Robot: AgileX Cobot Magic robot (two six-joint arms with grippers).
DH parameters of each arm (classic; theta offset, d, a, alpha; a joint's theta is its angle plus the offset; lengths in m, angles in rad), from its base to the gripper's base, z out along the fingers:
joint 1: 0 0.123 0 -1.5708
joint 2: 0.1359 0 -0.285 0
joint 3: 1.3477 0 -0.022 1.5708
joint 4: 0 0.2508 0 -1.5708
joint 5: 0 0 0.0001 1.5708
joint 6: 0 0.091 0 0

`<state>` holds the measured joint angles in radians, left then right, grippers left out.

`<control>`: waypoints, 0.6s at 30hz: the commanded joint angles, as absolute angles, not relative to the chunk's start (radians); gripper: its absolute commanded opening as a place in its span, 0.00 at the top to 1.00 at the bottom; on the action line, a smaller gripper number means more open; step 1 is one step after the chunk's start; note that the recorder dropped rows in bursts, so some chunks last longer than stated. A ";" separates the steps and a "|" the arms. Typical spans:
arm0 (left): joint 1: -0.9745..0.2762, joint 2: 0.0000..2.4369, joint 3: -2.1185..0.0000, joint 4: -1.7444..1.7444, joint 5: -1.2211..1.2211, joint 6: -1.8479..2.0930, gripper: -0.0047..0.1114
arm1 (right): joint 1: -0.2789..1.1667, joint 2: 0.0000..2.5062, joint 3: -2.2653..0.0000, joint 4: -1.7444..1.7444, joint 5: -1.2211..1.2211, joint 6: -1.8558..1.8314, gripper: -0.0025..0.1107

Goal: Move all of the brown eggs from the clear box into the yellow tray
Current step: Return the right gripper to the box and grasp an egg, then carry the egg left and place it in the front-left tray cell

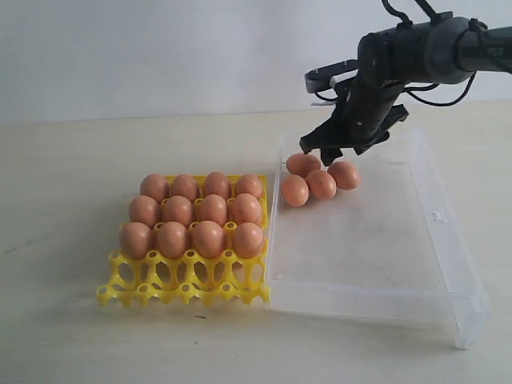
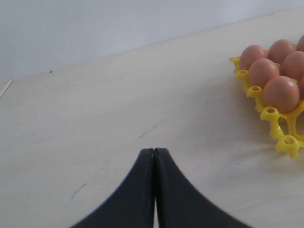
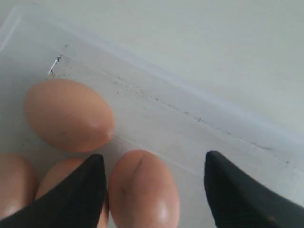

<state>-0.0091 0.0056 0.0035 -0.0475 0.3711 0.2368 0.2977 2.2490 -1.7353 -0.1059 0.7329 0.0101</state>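
Note:
The yellow tray [image 1: 184,284] lies on the left with several brown eggs [image 1: 192,212] filling its three far rows; its nearest row of cups is bare. Right of it stands the clear box [image 1: 384,264], with several brown eggs [image 1: 322,184] bunched in its far left corner. My right gripper [image 1: 330,152] hangs open just above that bunch. In the right wrist view the right gripper [image 3: 153,160] straddles one egg [image 3: 142,190], which lies close to one finger [image 3: 90,185] with a wide gap to the other. My left gripper [image 2: 153,150] is shut on nothing, over bare table beside the tray [image 2: 278,126].
The box's small latch tab [image 1: 436,215] sits on its right wall. The far wall of the box [image 3: 199,114] runs just past the eggs. The rest of the box floor [image 1: 376,232] holds nothing. The left arm is outside the exterior view.

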 commanded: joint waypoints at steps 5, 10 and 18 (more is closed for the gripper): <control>-0.012 0.000 0.000 -0.049 0.364 0.236 0.96 | 0.291 2.333 -1.783 -0.085 0.822 0.000 0.64; -0.012 0.000 0.000 -0.049 0.364 0.236 0.96 | 0.291 2.318 -1.783 -0.085 0.833 0.000 0.98; -0.012 0.000 0.000 -0.049 0.364 0.236 0.96 | 0.349 2.093 -1.712 0.059 0.698 -0.021 0.98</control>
